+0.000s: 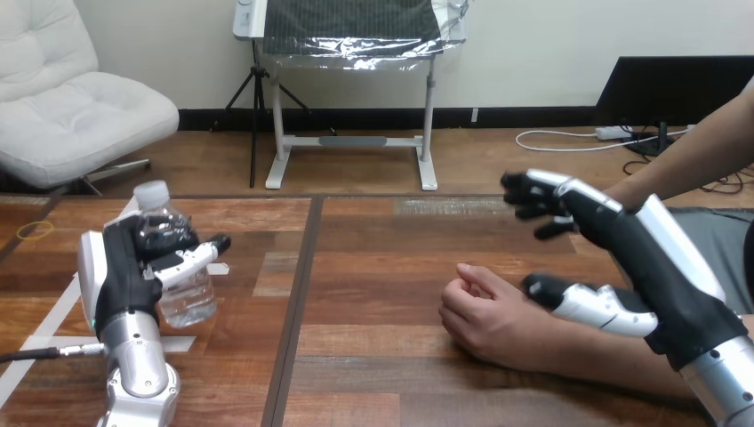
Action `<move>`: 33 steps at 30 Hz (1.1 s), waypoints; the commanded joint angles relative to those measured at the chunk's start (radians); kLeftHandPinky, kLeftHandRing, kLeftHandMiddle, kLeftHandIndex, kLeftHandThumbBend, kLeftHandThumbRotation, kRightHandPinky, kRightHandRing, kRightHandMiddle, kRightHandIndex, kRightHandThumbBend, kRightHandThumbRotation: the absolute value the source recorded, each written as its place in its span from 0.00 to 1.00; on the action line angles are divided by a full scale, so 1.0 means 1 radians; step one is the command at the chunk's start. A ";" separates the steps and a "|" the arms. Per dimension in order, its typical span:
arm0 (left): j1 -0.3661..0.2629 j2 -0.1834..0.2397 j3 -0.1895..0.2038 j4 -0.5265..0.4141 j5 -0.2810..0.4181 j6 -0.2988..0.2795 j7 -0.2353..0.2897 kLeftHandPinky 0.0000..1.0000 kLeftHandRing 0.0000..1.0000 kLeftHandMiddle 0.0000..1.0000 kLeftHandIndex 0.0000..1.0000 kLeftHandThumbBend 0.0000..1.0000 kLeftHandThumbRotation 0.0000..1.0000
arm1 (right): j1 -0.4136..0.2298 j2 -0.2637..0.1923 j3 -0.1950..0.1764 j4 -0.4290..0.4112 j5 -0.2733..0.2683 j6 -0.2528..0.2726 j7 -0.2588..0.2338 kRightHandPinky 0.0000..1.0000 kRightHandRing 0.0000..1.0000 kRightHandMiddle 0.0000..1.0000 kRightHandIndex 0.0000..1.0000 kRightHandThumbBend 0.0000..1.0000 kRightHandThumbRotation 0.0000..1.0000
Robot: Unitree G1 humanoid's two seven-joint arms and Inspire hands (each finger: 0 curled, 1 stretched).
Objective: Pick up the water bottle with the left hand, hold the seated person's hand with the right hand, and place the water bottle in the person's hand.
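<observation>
toward the table's (pixel 373 267) front-left corner, left hand (pixel 120 276) wrapped round a water bottle (pixel 188 301) — fingers and thumb curled about its clear body, bottle upright, white cap above the knuckles. toward the right edge, person's hand (pixel 485 316) resting loosely curled on the wood. over that wrist, right hand (pixel 640 258) spread wide — fingers straight, gripping nothing, contact with the wrist unclear.

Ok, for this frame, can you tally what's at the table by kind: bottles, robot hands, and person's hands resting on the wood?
Water bottle: 1, gripped by the left hand
Robot hands: 2, the left hand, plus the right hand, open above the person's forearm
Person's hand resting on the table: 1
Total: 4
</observation>
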 commanded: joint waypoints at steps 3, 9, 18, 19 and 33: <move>-0.021 0.007 -0.009 -0.184 0.019 -0.038 -0.007 0.34 0.40 0.44 0.44 0.68 0.00 | -0.105 -0.056 -0.018 0.003 -0.042 0.025 -0.014 0.65 0.77 0.81 0.84 0.98 0.75; 0.000 0.007 -0.011 -0.265 0.026 -0.026 -0.017 0.34 0.40 0.45 0.45 0.68 0.00 | -0.126 -0.089 -0.011 0.023 -0.069 0.051 -0.001 0.63 0.78 0.82 0.84 0.98 0.67; 0.023 0.009 -0.013 -0.363 0.036 -0.021 -0.034 0.33 0.40 0.44 0.45 0.68 0.00 | -0.160 -0.147 0.002 0.077 -0.112 0.053 0.019 0.63 0.79 0.83 0.85 0.99 0.59; 0.024 0.009 -0.013 -0.372 0.035 -0.021 -0.037 0.33 0.40 0.44 0.44 0.68 0.00 | -0.163 -0.152 0.003 0.080 -0.111 0.058 0.024 0.63 0.80 0.84 0.85 1.00 0.58; 0.060 0.011 -0.010 -0.515 0.037 -0.005 -0.082 0.29 0.37 0.42 0.43 0.68 0.00 | -0.204 -0.224 0.019 0.176 -0.135 0.036 0.061 0.64 0.82 0.85 0.86 1.00 0.43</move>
